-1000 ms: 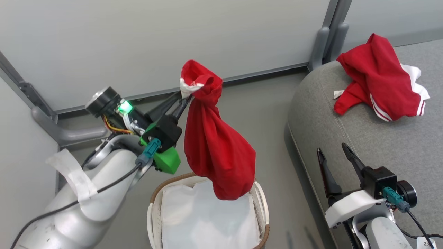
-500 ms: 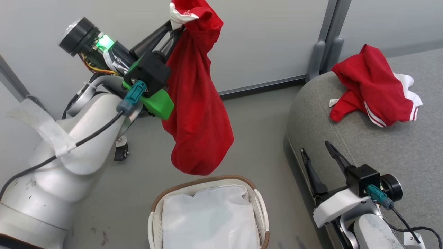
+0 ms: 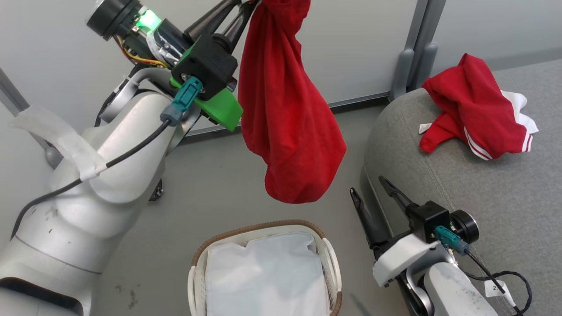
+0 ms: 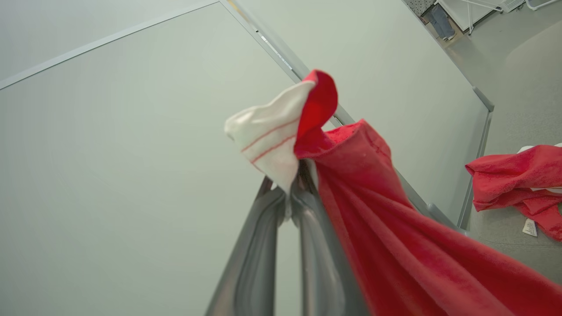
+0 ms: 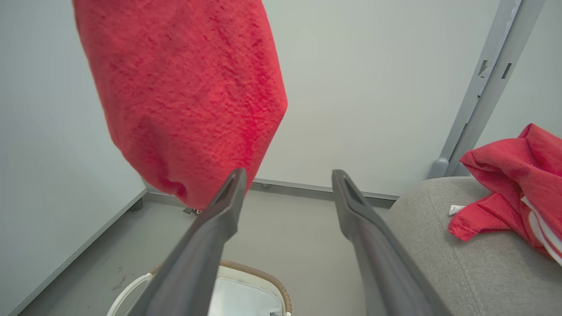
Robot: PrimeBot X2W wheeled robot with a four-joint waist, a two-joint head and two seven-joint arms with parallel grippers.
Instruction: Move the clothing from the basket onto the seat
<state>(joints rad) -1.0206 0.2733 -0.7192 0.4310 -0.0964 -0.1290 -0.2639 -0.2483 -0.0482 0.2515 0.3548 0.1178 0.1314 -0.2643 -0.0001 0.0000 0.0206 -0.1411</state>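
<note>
I had the left gripper (image 4: 290, 197) clamped tight on one red garment (image 3: 290, 118), which hung free in the air above the basket (image 3: 263, 228). The other red garment (image 3: 474, 109) lay on the seat (image 3: 483, 197). The right gripper (image 3: 367, 185) sat wide open, holding nothing.

Ahead of me a pale partition wall (image 3: 351, 44) stands on the grey floor (image 3: 210, 184), a grey metal post (image 3: 419, 44) at its right edge. Dark stains (image 3: 130, 300) mark the floor's near left corner.
</note>
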